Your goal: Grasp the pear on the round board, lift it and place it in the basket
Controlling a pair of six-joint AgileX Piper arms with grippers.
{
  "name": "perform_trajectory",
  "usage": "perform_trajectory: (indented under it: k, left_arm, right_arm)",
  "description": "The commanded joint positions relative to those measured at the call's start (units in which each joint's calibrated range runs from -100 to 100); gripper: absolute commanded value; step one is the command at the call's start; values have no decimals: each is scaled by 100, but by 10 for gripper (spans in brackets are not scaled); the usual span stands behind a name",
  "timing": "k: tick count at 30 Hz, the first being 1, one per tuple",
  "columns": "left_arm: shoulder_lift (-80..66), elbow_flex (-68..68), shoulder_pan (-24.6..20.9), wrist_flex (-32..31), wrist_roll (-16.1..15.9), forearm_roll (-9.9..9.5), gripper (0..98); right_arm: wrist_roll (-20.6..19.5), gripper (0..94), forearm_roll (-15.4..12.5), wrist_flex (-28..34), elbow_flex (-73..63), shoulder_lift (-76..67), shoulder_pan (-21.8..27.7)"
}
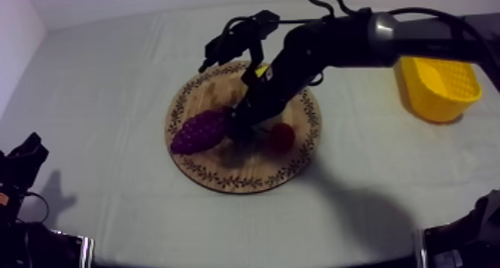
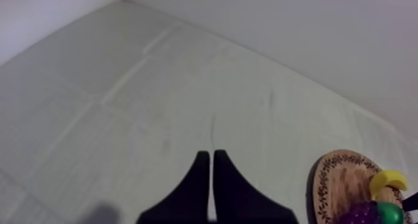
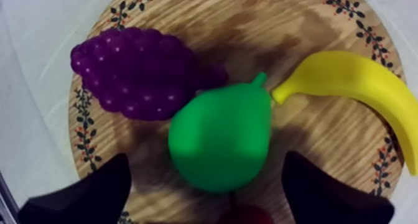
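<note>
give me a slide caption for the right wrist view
Open right hand poised over the pear, between grapes and banana on the board.

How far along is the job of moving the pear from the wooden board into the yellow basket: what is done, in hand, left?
Done: the right end effector is down over the wooden board. In hand: its open fingers flank the pear, not yet closed. Left: grip, lift, carry to the yellow basket, release.
</note>
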Motion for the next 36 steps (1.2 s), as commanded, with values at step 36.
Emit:
perform_trajectory:
  k: [36]
  left_arm:
    - [2, 2, -2, 1, 1, -2, 1]
  right_arm:
    - [-103, 367, 127, -350, -290, 554, 82]
